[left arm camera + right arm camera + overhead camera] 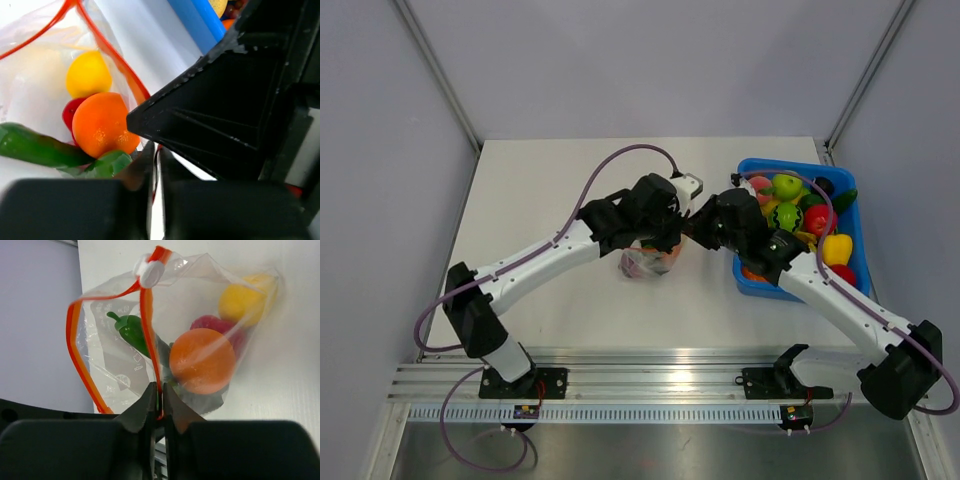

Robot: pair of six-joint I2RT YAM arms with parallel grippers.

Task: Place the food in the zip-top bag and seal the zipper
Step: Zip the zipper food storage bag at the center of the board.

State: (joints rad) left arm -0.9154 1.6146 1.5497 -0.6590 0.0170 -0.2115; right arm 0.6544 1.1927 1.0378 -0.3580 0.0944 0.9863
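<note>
**A:** What is the largest thing here?

**B:** The flat white table (pixel 550 180). The 2 black-and-white arms reach over it and meet near its middle. Just to their right stands the blue rectangular plastic bin (pixel 790 165), which holds glossy toy food, for example a green apple (pixel 786 185) and a yellow bell pepper (pixel 837 248).

**A:** And where is the bag?

**B:** The clear floppy plastic zip-top bag (pixel 115 365) is between the 2 grippers, just left of the bin. I cannot tell whether its bottom touches the table. Its mouth stands open: the thin orange-red zipper strip (pixel 147 325) makes a loop with 2 separate sides.

**A:** How are the fingers?

**B:** The left gripper (pixel 156 150) has its fingers nearly together, with a thin orange-red line of the strip pressed between them. The right gripper (pixel 159 390) is the same and pinches the strip at the lower end of the loop.

**A:** What is inside the bag?

**B:** I count 4 pieces (a green shape under them may be one more): a round orange fruit (pixel 202 360), a yellow lemon-like fruit (pixel 245 297), a long green chili pepper (pixel 131 329) and a dark red piece (pixel 212 324), which is half hidden behind the orange one.

**A:** And the smallest thing?

**B:** The small white slider (pixel 151 273), which sits at the far end of the strip.
</note>
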